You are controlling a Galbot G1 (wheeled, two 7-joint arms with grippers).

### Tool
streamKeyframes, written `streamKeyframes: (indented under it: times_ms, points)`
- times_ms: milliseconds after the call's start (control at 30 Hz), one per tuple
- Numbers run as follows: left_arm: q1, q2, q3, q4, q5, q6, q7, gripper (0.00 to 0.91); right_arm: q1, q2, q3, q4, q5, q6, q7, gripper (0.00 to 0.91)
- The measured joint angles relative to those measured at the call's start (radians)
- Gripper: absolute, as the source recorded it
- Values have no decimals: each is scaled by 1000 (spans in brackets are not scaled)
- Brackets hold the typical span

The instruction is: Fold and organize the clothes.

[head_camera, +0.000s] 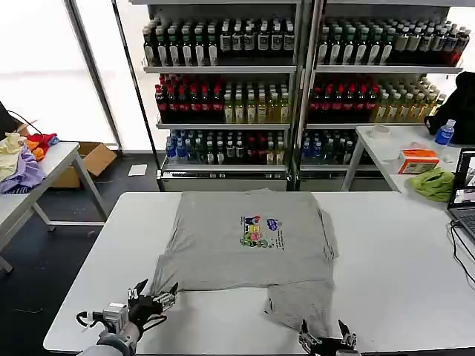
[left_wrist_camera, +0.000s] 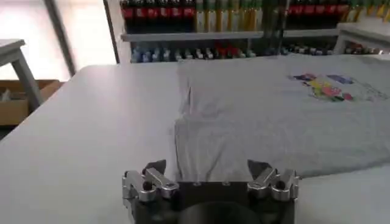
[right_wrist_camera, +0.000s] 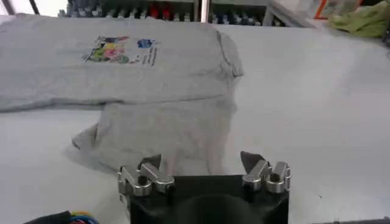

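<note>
The light grey T-shirt (head_camera: 249, 241) lies spread on the white table (head_camera: 386, 259), print side up, its multicoloured chest print (head_camera: 260, 232) near the middle. One sleeve or corner (head_camera: 298, 305) trails toward the front edge. My left gripper (head_camera: 152, 294) stands open at the front left, with the shirt's near left corner (left_wrist_camera: 195, 146) between its fingers. Low at the front edge, my right gripper (head_camera: 325, 340) is open too, right before the trailing cloth (right_wrist_camera: 164, 134). In the wrist views the left gripper (left_wrist_camera: 207, 173) and right gripper (right_wrist_camera: 201, 163) each face the shirt's hem.
Shelves of drink bottles (head_camera: 223, 81) stand behind the table. A laptop (head_camera: 466, 194) sits at the table's right edge. A second table at the right carries a lime-green cloth (head_camera: 433, 182) and an orange box (head_camera: 417, 159). Coloured garments (head_camera: 22, 159) lie on a left side table.
</note>
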State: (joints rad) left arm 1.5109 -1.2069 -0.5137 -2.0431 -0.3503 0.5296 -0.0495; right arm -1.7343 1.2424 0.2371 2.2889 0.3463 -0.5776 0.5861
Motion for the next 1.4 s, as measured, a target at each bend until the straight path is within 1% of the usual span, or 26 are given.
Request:
streamKeyframes:
  times_ms: [33,67,100,133,167,200,233,267,300,333,367,500,800,1067,1233,1300,1400]
  points:
    - [0,0,-1,3,-1,0,0,907,2,1,-1,-3,0,0,-1,907]
    - [0,1,-1,5,-2,0,0,746,3,3,-2,-5,0,1,-1,907]
    - [0,1,-2,8,-3,1,0,625,4,4,-2,-9,0,1,-3,907]
    - [1,2,-1,10,-4,1,0,443,5,6,-2,-12,1,2,-3,907]
    - [2,2,0,12,-4,2,0,393,6,8,-2,-15,3,3,-3,907]
    - [2,2,0,14,-5,2,0,242,6,9,0,-19,6,4,-3,907]
    - [2,2,1,16,-5,3,-1,161,6,11,0,-22,8,5,-3,877]
    - [3,3,1,18,-4,3,-2,60,6,13,-2,-25,12,6,-3,776]
    - [2,4,1,20,-4,3,-2,40,6,15,-3,-30,16,8,-3,675]
    - [3,4,2,22,-3,3,-2,10,7,16,-5,-34,20,9,-4,302]
    - [3,4,2,24,-2,3,-2,10,9,17,-6,-39,23,10,-4,0]
    - [6,4,8,28,0,4,-1,0,10,17,-7,-49,31,16,-7,0]
    - [5,5,18,24,0,15,-1,10,16,20,-7,-68,41,32,-3,0]
    - [4,-5,31,22,0,18,2,10,24,14,11,-70,48,53,-23,0]
    - [-4,-15,27,19,-1,14,2,0,32,21,21,-65,23,78,-50,0]
    - [-8,-19,24,17,-4,7,3,10,37,27,25,-59,0,96,-66,0]
    - [-14,-28,18,6,-13,-7,-1,0,51,39,27,-46,-50,134,-94,0]
